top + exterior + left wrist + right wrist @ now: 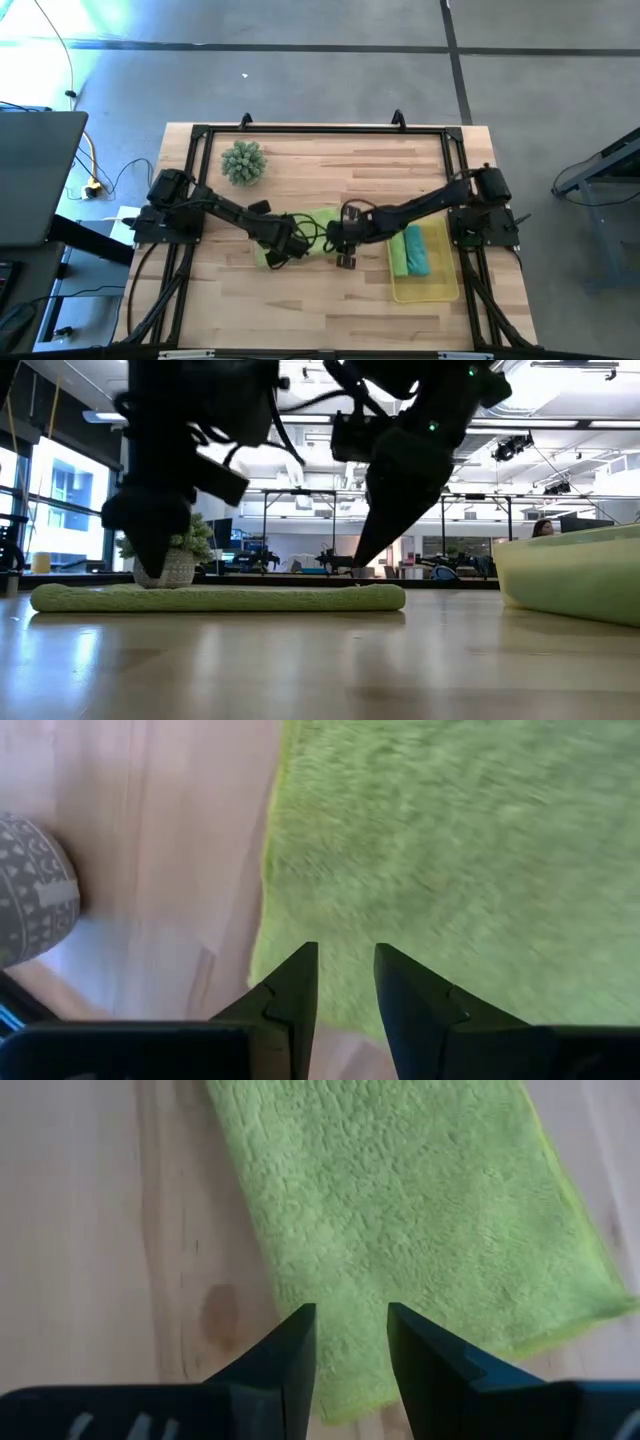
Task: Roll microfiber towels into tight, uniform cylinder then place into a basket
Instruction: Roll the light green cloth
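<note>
- Beside the basket [425, 286], on its side toward the left arm, a lime green towel [305, 238] lay flat and unrolled on the worktop [300, 310]; the low view showed it as a thin, even pad with soft, rounded edges.
- Inside the basket, two rolled towels lay side by side, one lime green [401, 251] and one teal blue [417, 250].
- The left gripper [345, 982] sat low over the flat towel's edge farthest from the basket, jaws a narrow gap apart with nothing seen between them; whether the tips touched the pile could not be told.
- The right gripper [350, 1345] hung over the towel's edge nearest the basket, jaws likewise a little apart and holding nothing.
- A spiky green plant ball [243, 162] in a patterned pot stood well apart from the basket, toward the far side of the worktop.
- Judged from its fluffy pile and limp lie, the cloth would be light, soft and floppy, with no stiffness to hold a shape.
- A pinch at one point would probably bunch it, so both jaws would best take the same short edge near its two corners.
- The fleece likely gripped itself well but would slide easily on the smooth wood, so a roll could skew or loosen unless kept under even pressure.
</note>
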`<action>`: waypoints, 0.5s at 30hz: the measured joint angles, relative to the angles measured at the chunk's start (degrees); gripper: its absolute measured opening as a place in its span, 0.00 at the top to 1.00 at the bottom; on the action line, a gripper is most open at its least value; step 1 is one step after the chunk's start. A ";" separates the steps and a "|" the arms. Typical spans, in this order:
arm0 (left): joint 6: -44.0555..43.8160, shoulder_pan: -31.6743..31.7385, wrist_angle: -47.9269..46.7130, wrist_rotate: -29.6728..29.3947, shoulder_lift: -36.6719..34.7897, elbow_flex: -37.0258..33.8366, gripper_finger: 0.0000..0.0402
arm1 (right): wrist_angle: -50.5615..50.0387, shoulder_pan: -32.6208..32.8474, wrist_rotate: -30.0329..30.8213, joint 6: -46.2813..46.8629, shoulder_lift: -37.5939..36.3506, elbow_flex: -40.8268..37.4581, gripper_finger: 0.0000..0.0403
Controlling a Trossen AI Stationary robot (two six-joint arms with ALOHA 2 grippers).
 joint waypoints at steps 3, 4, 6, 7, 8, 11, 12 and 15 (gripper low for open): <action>1.61 1.89 2.00 0.29 0.00 -1.67 0.78 | 1.84 1.70 2.86 2.92 1.92 0.00 0.71; 1.94 2.31 2.57 0.99 0.00 -2.32 0.78 | 2.26 1.95 3.74 3.47 2.61 0.00 0.71; 2.03 2.86 2.80 3.03 0.00 -3.44 0.78 | 2.17 2.17 4.72 4.71 4.09 0.00 0.71; 2.03 2.99 3.12 3.89 0.00 -4.07 0.78 | 1.86 2.17 5.14 4.83 4.68 -0.04 0.71; 2.03 2.98 3.80 4.73 0.00 -4.71 0.78 | 1.68 2.17 5.40 4.75 5.21 -0.04 0.71; 0.96 2.20 6.08 6.67 -0.15 -6.14 0.78 | 0.62 1.78 5.57 3.21 6.24 -0.04 0.71; 0.08 1.84 6.54 7.17 -0.29 -6.46 0.78 | 0.38 1.56 5.76 2.00 6.34 0.04 0.71; -4.33 0.24 7.76 10.01 -0.41 -6.46 0.78 | -0.71 0.42 8.23 -3.16 6.36 0.07 0.71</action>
